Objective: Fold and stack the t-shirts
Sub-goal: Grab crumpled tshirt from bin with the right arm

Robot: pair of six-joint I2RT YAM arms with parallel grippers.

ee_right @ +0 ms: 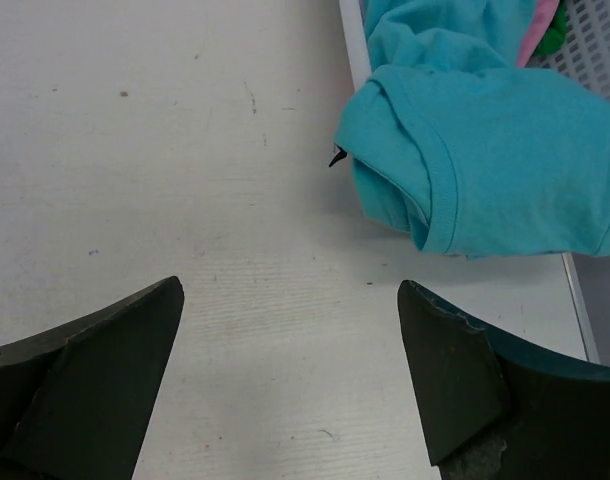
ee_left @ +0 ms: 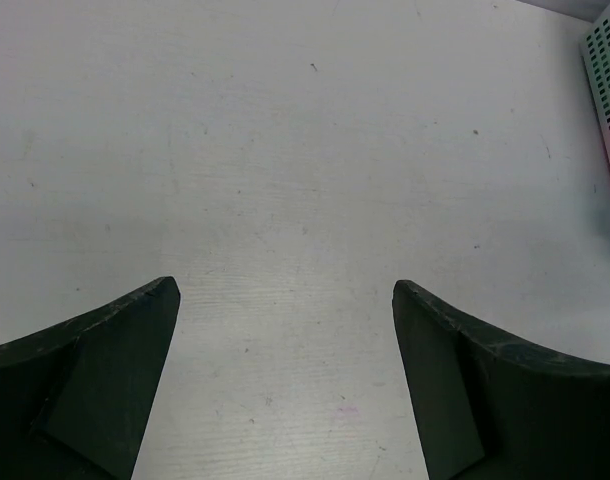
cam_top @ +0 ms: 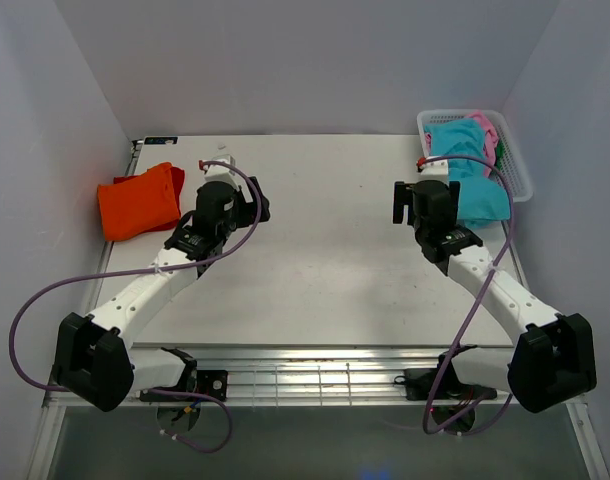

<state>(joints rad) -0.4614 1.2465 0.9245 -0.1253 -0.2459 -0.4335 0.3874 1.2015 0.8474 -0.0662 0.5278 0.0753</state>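
Pale walls close in the white bench [cam_top: 325,270] on three sides. The teal t-shirt [ee_right: 475,170] lies bunched at the far right; it spills out of the white lattice basket [cam_top: 520,165] over the near rim, and its lower part seems to rest on the bench surface. Behind it, inside the basket, a pink t-shirt [cam_top: 482,122] and a bit of green cloth [ee_right: 553,35] show only a little. The orange t-shirt [cam_top: 138,203] lies at the far left of the bench, well apart from the others, and looks already folded.

Both tools are empty with the jaws wide apart. The left tool [ee_left: 285,290] hangs over bare bench, and the right tool [ee_right: 290,290] is near the teal t-shirt but not touching it.

I judge the shirts to be light, soft and limp. They will sag and slide through a loose grip, but they cannot break. A good place to take hold of the teal one is the thick hem of the sleeve or the rolled edge that faces the right tool, because there the cloth is doubled.

What may hinder: the basket rim under the cloth, which can catch a finger, and the pink t-shirt, which may come out together with the teal one. The purple cable [cam_top: 485,162] of the right arm passes above the teal t-shirt and could snag on it.
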